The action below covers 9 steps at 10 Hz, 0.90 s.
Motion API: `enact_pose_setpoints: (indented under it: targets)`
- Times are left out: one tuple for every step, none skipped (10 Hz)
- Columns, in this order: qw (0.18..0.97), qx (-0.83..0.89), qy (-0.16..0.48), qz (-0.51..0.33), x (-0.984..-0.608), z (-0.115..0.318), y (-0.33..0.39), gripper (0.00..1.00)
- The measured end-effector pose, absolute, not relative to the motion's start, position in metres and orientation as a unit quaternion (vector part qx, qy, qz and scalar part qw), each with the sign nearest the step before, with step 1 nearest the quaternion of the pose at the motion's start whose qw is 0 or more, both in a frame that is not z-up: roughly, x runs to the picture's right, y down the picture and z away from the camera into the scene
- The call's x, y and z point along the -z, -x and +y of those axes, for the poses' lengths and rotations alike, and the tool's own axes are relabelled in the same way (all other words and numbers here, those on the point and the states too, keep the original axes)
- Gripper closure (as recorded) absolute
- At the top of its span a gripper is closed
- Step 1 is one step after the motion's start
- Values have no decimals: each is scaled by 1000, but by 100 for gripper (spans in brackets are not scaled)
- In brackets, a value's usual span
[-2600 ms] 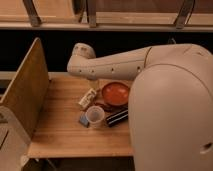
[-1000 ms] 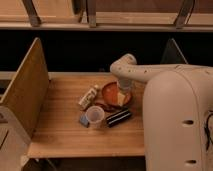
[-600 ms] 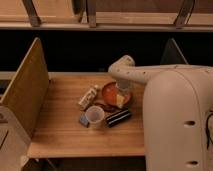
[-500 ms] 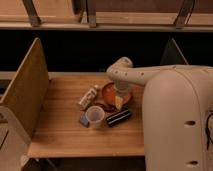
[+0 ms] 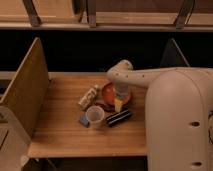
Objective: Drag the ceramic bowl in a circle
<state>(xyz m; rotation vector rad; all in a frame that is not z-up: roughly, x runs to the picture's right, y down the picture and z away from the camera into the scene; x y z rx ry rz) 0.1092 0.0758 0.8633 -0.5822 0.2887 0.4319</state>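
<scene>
Reaches down with the tool (image 5: 119, 104) over the near side of the bowl (image 5: 107, 93), mid-surface (image 5: 60, 131), just behind the cup (image 5: 95, 115). Cannot tell if spread or pinching. Looks set to go down and grip; probably leaves all of the circle to do.

Cream rounded arm (image 5: 137, 77), bulky shell (image 5: 177, 110) (two dark screws (image 5: 192, 123)), yellowish end effector (image 5: 119, 103) at bowl (image 5: 108, 93)
</scene>
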Motion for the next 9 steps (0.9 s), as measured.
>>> enact_pose_setpoints:
  targets:
    - [931, -193, 280, 132, -864, 70, -108, 20]
    - [939, -170, 276, 117, -866, 64, -104, 20]
    - [945, -141, 277, 100, -868, 61, -94, 20]
    - [951, -105, 280, 74, -871, 61, -80, 20]
    - [952, -80, 289, 58, -872, 64, -74, 20]
    - [952, -60, 296, 47, -873, 68, -74, 20]
    - [952, -52, 299, 43, -873, 69, -75, 20]
    - [952, -47, 301, 40, -873, 70, -72, 20]
    - [952, -46, 301, 39, -873, 70, -70, 20]
